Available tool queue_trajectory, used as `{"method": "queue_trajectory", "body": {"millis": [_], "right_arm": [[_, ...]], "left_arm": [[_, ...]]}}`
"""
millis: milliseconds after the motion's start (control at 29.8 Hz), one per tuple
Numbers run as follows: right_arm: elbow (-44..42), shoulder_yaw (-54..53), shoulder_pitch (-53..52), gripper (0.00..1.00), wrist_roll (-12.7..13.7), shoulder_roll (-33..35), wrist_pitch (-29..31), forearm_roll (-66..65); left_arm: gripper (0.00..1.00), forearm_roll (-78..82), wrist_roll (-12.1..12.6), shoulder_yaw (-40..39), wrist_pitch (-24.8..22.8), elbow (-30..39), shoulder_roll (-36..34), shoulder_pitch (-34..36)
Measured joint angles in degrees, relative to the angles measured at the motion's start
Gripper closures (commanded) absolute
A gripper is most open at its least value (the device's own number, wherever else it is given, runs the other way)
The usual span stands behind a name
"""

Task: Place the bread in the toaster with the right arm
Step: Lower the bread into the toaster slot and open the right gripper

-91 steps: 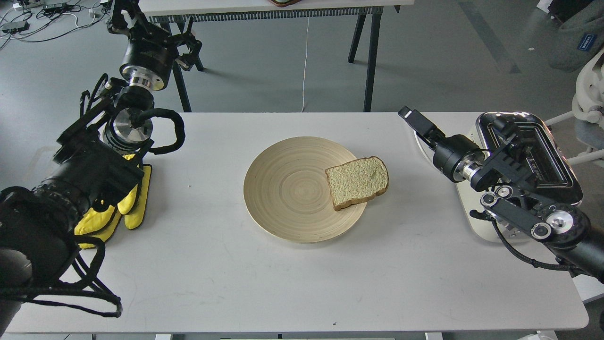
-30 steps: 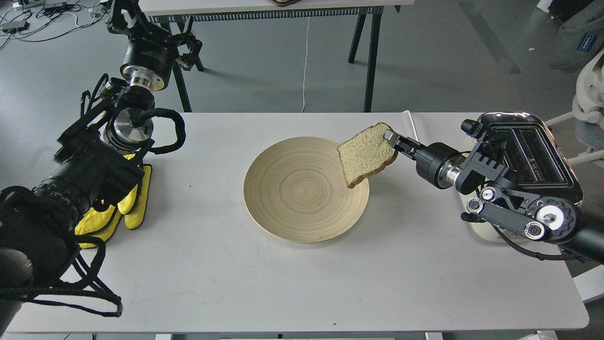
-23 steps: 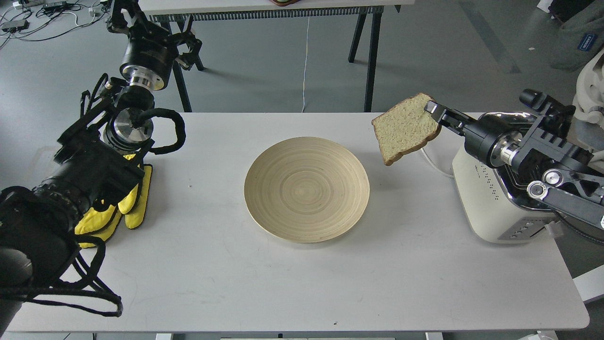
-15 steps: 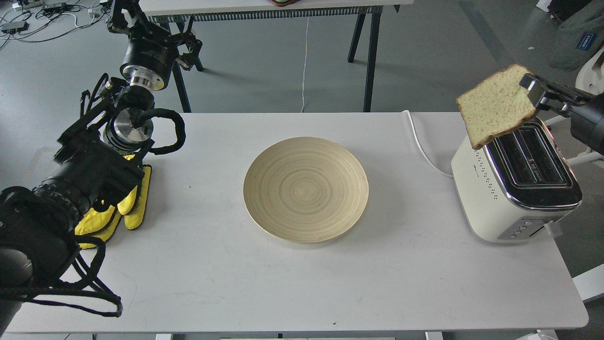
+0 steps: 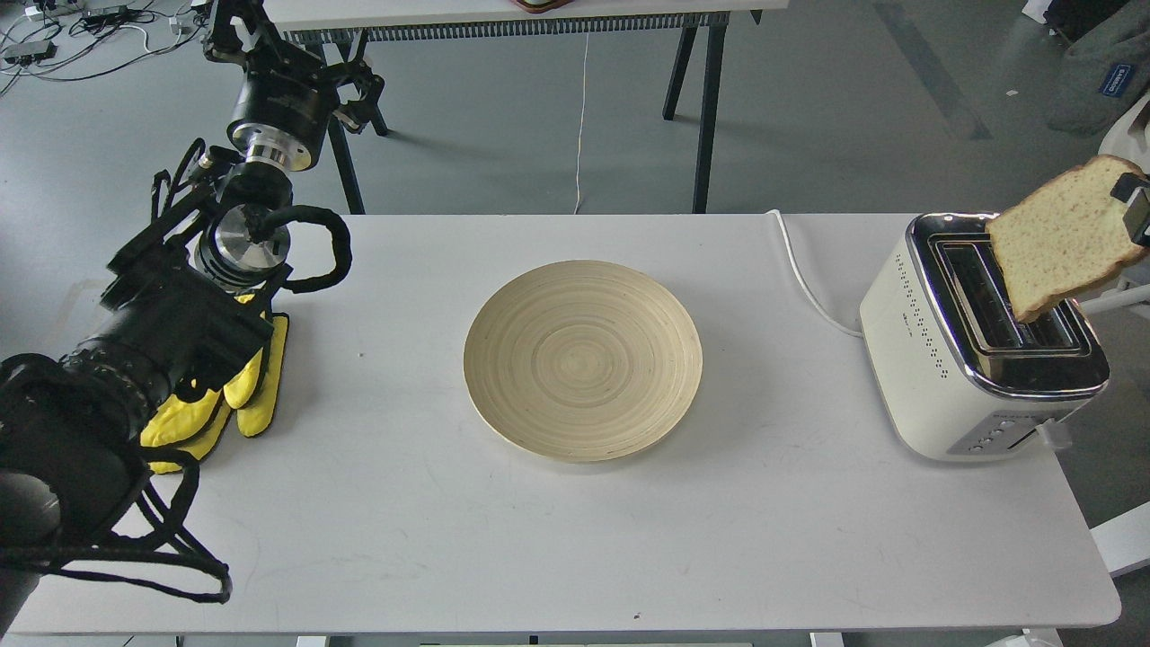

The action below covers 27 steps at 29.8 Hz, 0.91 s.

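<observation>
The bread is a pale tan slice with a brown crust, held tilted in the air over the toaster's slots, its lower corner just above the chrome top. My right gripper shows only as a black tip at the right edge, shut on the slice's upper right edge. The cream-white toaster with a chrome top stands at the table's right end. My left gripper is far off at the top left, above the floor; its fingers are open.
A round wooden plate lies bare in the middle of the white table. The toaster's white cord runs along the table's back right. A yellow cloth lies under my left arm. Another table's legs stand behind.
The right gripper closed on the bread at the plate, lifted it, and carried it right. It now hangs higher over the toaster's slots. The arm has withdrawn almost out of view. The left arm is still.
</observation>
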State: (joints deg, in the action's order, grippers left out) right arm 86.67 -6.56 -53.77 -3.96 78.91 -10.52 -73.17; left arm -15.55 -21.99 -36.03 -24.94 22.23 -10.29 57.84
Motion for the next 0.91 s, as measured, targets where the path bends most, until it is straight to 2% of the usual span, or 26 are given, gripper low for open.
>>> {"method": "queue_trajectory", "body": {"millis": [402,704,771,838,905], "right_arm": [[-1.4,1.4,2.2,0.85,1.5,-4.3,-1.6,0.1],[-5.4,1.6,3.7,0.49,1.2,-9.9,-1.8,0.2],[-5.5,1.4,3.7,0.43,1.1,-10.6,-1.9,0.8],[-5.3,0.8,3.7,0.33,0.9,-11.0,-2.0,1.5],[-5.1,-0.1,3.7,0.28,0.6,-11.1,-2.0,1.9]], "left_arm": [[0.00,-0.1,0.0,0.0,0.0,0.0,0.2,0.0],[0.00,-0.1,-0.1,0.0,0.0,0.0,0.3,-0.1],[0.00,-0.1,-0.1,0.0,0.0,0.0,0.3,-0.1],[0.00,-0.1,-0.1,0.0,0.0,0.0,0.3,-0.1],[0.00,-0.1,-0.1,0.0,0.0,0.0,0.3,-0.1]]}}
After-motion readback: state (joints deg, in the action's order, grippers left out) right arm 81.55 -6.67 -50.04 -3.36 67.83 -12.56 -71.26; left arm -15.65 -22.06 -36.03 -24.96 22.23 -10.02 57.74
